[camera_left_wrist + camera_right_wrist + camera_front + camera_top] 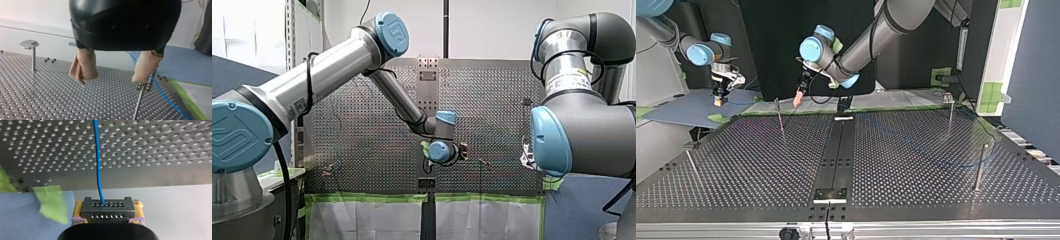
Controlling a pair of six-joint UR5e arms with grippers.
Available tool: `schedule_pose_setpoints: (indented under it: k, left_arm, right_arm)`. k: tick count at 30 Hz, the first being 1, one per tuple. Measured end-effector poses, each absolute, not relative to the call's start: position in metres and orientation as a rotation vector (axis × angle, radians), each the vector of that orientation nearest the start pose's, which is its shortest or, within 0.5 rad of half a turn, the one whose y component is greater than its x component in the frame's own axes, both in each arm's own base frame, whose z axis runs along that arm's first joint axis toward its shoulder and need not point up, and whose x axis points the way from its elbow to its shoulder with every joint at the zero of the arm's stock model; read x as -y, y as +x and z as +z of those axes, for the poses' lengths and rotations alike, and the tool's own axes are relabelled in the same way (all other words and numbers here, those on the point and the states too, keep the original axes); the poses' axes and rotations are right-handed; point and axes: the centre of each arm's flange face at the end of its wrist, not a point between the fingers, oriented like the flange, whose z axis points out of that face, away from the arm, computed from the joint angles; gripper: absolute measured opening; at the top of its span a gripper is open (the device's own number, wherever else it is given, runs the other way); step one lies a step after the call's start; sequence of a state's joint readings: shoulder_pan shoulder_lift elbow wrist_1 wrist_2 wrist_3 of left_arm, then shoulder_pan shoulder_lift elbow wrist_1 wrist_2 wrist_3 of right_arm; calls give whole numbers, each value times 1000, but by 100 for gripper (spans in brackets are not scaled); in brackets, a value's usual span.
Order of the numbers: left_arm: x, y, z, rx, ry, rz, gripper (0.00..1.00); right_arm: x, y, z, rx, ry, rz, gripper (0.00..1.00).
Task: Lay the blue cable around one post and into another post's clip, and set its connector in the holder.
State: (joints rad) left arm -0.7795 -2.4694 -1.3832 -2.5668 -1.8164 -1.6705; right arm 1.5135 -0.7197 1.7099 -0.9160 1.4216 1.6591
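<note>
- Our right fingers (107, 205) are closed tight on the black connector (107, 211), with a yellow pad (78, 210) on each side of it.
- The blue cable (97, 157) comes out of a hole in the connector and runs away over the desk (162, 150), which is full of little holes.
- In the top view, these fingers hang past the desk's far left corner, over a blue mat (681, 110).
- Our left fingers (115, 75) are wide open and hold nothing.
- Their beige pads (83, 67) hang just above the desk, near its far edge.
- One pad is right beside the top of a thin post (140, 102).
- The cable runs past this post, very close to it. We cannot tell if it sits in the clip.
- A flat-topped post (31, 53) stands well apart, on the other side of these fingers.
</note>
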Motion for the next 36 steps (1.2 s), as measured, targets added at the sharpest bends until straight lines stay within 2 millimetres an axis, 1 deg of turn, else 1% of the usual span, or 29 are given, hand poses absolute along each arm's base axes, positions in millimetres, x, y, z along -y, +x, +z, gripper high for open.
schedule_pose_setpoints:
  k: [3,5,8,11,16,19,26,31,36]
  left_arm:
    - [571,421,53,-1698,407,-435,100]
    - [566,416,47,-1717,413,-423,100]
    - [559,411,42,-1745,415,-398,100]
    - [550,412,42,-1763,397,-373,100]
    - [528,425,54,-1758,310,-348,100]
    - [512,436,64,-1744,240,-340,100]
    - [469,460,89,-1698,93,-300,100]
    - [440,467,98,-1709,35,-237,100]
    - [403,470,108,-1738,-33,-154,100]
  right_arm:
    - [636,113,24,1282,1271,1329,0]
    - [637,113,29,1277,1264,1340,0]
    - [638,113,33,1275,1259,1349,0]
    - [638,113,33,1274,1257,1351,0]
    - [637,114,33,1273,1264,1360,0]
    - [637,117,33,1268,1269,1367,0]
    - [637,120,32,1266,1272,1376,0]
    - [637,122,32,1267,1276,1399,0]
    - [637,123,32,1264,1278,1412,0]
